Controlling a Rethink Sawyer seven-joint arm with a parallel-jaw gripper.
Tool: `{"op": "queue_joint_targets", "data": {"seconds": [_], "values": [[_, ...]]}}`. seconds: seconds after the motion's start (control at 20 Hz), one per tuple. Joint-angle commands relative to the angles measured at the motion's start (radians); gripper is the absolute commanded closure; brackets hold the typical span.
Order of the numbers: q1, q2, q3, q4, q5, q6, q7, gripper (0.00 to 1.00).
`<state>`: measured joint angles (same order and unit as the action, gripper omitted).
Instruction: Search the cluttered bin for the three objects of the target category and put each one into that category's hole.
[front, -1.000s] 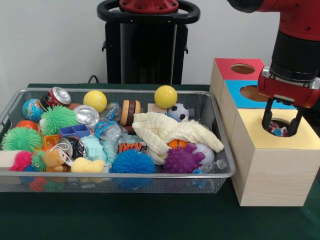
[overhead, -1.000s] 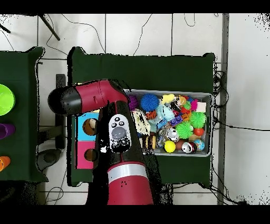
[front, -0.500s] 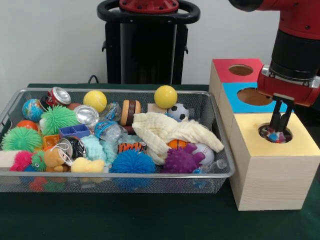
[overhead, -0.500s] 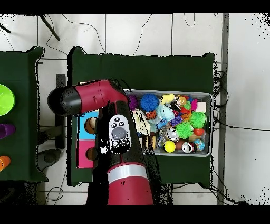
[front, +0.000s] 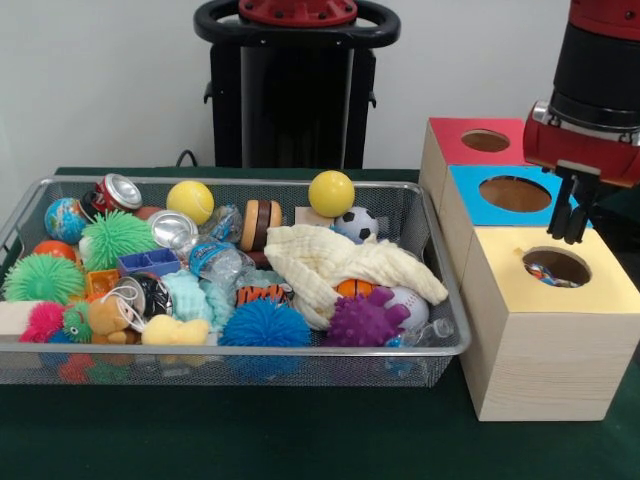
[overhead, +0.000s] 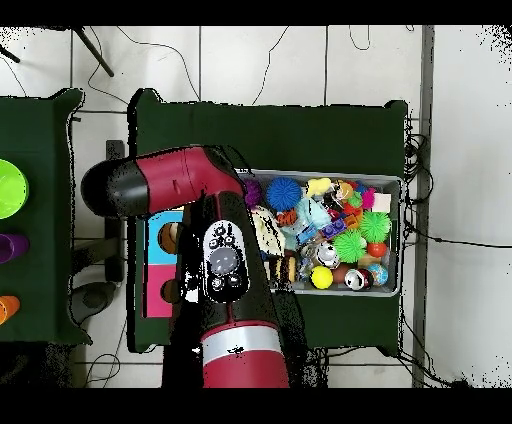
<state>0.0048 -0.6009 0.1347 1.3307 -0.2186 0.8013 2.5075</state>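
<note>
- My gripper (front: 575, 212) hangs just above the hole (front: 557, 266) in the yellow-topped cube (front: 545, 330), its fingers drawn close together with nothing between them.
- Inside the hole I see a scrap of busy print, red and blue on pale: a printed fabric piece (front: 545, 271) lying below the rim. How many are in there I cannot tell.
- In the cluttered bin (front: 445, 290) I can pick out no other printed piece from the front; the plain cream cloth (front: 340, 262) drapes over the middle right and may hide some.
- Overhead, my arm (overhead: 215, 260) covers the yellow-topped cube, so only the front view helps here.
- I judge these pieces light, limp and easy to crush: they will fold and droop, and can snag on spiky balls or the mesh.
- Best hold, I think, is a pinch on a raised fold or bunched middle, not a flat edge, which would slip out.
- Lifting the cream cloth aside looks necessary before searching further.
</note>
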Motion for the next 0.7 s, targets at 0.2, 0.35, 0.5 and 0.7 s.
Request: {"op": "queue_joint_targets", "data": {"seconds": [0.2, 0.35, 0.5, 0.7], "values": [[-0.025, -0.007, 0.071, 0.022, -0.013, 0.126, -0.143, 1.00], [-0.028, -0.009, 0.071, 0.009, -0.013, 0.148, -0.151, 1.00], [-0.032, -0.013, 0.076, 0.003, -0.009, 0.169, -0.161, 1.00], [-0.043, -0.032, 0.084, 0.024, -0.002, 0.176, -0.177, 1.00]]}}
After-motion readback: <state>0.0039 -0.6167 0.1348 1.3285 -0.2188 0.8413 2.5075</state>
